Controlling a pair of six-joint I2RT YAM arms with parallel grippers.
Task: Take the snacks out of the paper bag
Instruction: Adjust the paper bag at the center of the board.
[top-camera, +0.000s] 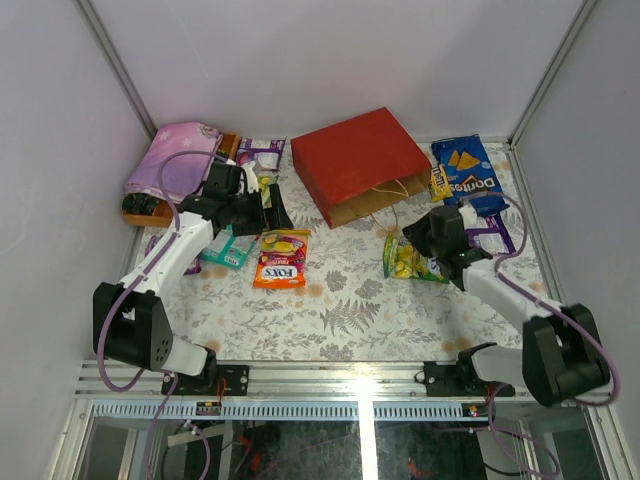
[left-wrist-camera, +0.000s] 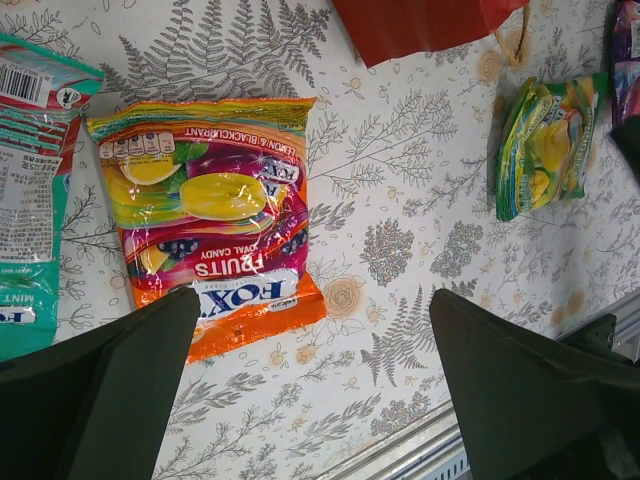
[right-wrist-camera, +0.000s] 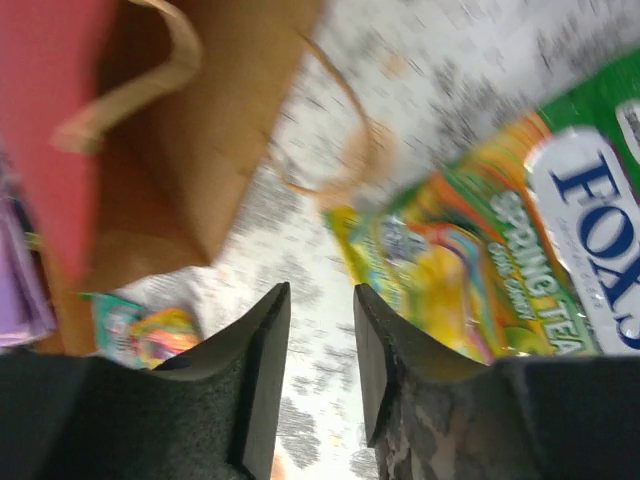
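The red paper bag (top-camera: 360, 160) lies on its side at the back, its brown mouth and cord handles toward me; it also shows in the right wrist view (right-wrist-camera: 170, 150) and the left wrist view (left-wrist-camera: 420, 25). Snacks lie out on the table: a blue Doritos bag (top-camera: 468, 172), a yellow-green candy bag (top-camera: 412, 262) (right-wrist-camera: 480, 260) (left-wrist-camera: 545, 145), an orange candy bag (top-camera: 281, 262) (left-wrist-camera: 210, 220), a teal pouch (top-camera: 228, 250) (left-wrist-camera: 30, 200) and purple-white packs (top-camera: 262, 152). My left gripper (top-camera: 268, 212) (left-wrist-camera: 312, 300) is wide open and empty above the orange bag. My right gripper (top-camera: 422, 232) (right-wrist-camera: 320, 292) is slightly open and empty between the bag's mouth and the yellow-green bag.
A pink-purple folded cloth (top-camera: 175, 160) lies on a dark tray at the back left. Another purple-white pack (top-camera: 495, 235) lies beside the right arm. White walls close in the back and sides. A metal rail (top-camera: 350, 375) runs along the near table edge.
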